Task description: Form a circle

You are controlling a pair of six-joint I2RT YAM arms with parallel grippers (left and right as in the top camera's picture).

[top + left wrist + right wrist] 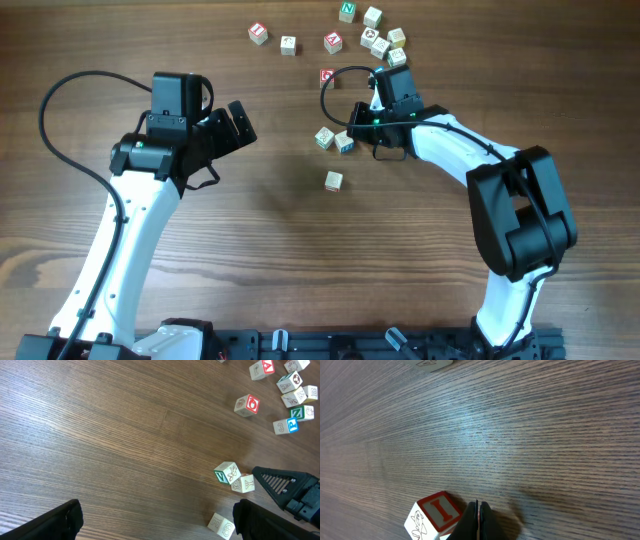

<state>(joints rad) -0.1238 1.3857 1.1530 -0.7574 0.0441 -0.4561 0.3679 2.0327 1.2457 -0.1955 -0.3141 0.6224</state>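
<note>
**Right pincer shut beside a touching pair of cubes, left pincer wide open**

Nearest to us on the wooden table (250, 260) lies a lone pale letter cube (333, 181), set apart from the others. A little beyond it, on the left, we see the left gripper (157, 510) hovering with its jaws spread wide and nothing between them.

At about the same depth on the right is the circle (335, 140). So far it is only two cubes touching side by side, a green-faced cube (227, 472) and a plainer cube (243, 483). The lone cube stands near them without touching.

The right gripper (476, 512) points in from the right with its fingers pressed together, holding nothing, its tip just beside the pair. In its own wrist view we find a cube with a red-framed I (436, 517) hard by the closed tip, but we cannot tell whether they actually touch.

Farther off a red-faced cube (327, 76) stands by itself. At the far edge a loose scatter of letter cubes (375, 40) spreads across the table.
</note>
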